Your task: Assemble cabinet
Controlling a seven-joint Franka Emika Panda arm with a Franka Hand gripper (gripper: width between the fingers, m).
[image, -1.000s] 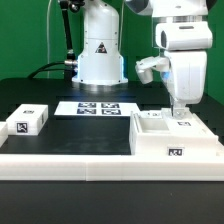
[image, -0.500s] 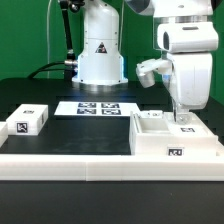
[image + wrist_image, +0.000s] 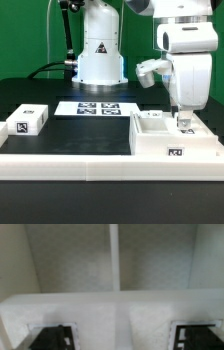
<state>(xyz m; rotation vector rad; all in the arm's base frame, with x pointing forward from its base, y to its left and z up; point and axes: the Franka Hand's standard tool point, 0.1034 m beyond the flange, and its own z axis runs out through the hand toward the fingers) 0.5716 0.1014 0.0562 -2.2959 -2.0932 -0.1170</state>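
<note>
The cabinet is the big white box-shaped body with small tags, at the exterior view's right on the black table. My gripper points straight down into its open top, near the far right wall. In the wrist view the gripper has its two dark fingertips far apart, with a white part of the cabinet filling the space between them. The jaws stand open around that white part; I cannot tell whether they touch it.
A small white tagged block lies at the exterior view's left. The marker board lies flat in front of the arm's base. A low white rail runs along the front.
My gripper has shifted a little across the top of the cabinet. The white tagged part in the cabinet has slid toward the exterior camera.
</note>
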